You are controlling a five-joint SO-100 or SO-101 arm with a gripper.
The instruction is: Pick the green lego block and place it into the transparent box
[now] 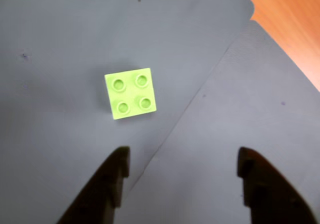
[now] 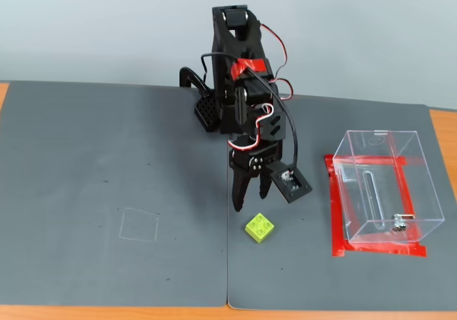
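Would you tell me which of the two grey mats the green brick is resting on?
In the fixed view, the green lego block rests on the right-hand mat, just beside the seam; the left-hand mat is bare.

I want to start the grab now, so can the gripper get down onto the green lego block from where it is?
Probably yes. The gripper hangs open just above the green lego block, nothing lies between them, and the transparent box stands well aside.

Fixed view: green lego block (image 2: 259,228) on mat (image 2: 107,191), just below gripper (image 2: 250,200); transparent box (image 2: 382,188) right.
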